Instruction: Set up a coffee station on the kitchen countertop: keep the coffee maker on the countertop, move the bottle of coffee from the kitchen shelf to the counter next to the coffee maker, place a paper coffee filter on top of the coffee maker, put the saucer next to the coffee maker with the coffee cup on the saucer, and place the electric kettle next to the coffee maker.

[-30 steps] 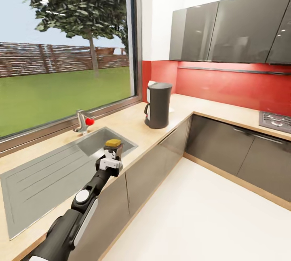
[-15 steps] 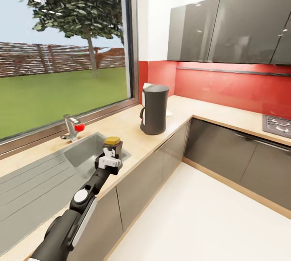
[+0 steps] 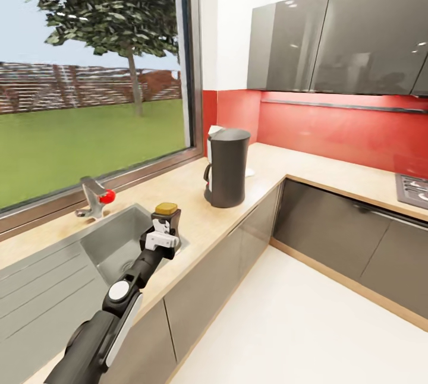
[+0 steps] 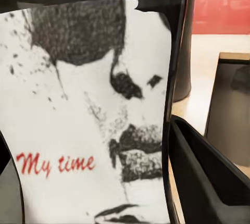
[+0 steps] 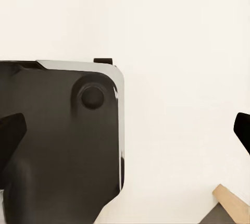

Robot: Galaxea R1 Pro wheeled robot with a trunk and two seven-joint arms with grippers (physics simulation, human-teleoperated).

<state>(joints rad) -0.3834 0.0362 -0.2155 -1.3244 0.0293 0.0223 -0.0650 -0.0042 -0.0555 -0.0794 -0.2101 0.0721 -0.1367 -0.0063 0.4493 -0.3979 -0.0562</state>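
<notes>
Across the frame's middle runs our countertop (image 3: pixel 267 171), its front edge close beside the sink (image 3: pixel 113 241); bare room lies around the coffee maker (image 3: pixel 226 167). Our left jaws (image 3: pixel 164 226) clasp the bottle of coffee (image 3: pixel 166 210) at centre-left, and it might clip that rim if lowered early. Right jaws (image 5: pixel 125 130) seemingly gape.

Colours at the kitchen corner

The coffee maker (image 3: pixel 226 167) is dark grey on a pale beige countertop (image 3: pixel 309 167), against a red backsplash (image 3: pixel 333 128) and glossy grey cabinets (image 3: pixel 339 39). The bottle (image 4: pixel 94 125) has a yellow cap and a white label with black print and red lettering.
</notes>
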